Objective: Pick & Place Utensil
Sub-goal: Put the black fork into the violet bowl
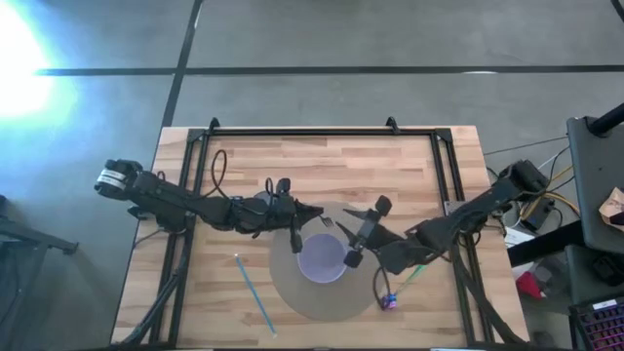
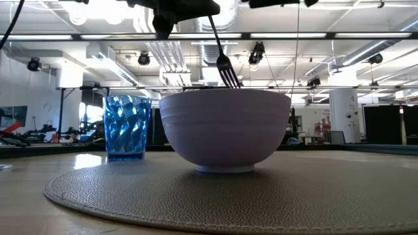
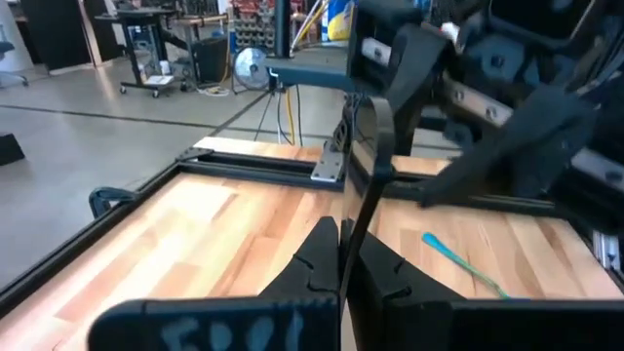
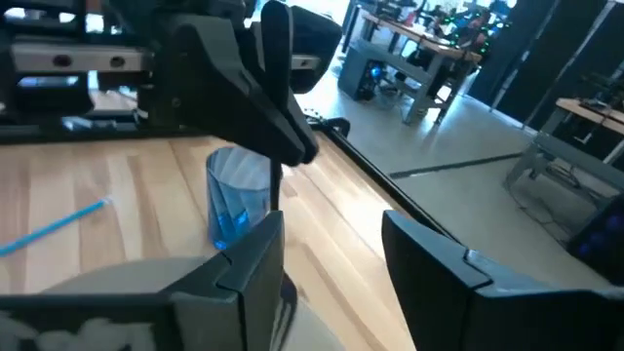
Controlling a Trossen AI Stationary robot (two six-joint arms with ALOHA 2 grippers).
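Gripping the silver fork [image 2: 225,65], the left gripper [image 1: 310,216] hangs it tines-down over the far rim of the lavender bowl [image 1: 321,257] on the round mat [image 1: 292,292]; right gripper [image 1: 358,244] gapes empty alongside.

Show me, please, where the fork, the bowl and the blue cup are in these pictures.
fork [image 2: 228,71]: low view, on the tines above the bowl's rim.
bowl [image 2: 225,128]: low view, on the middle of its outer wall.
blue cup [image 2: 127,126]: low view, on its faceted side.
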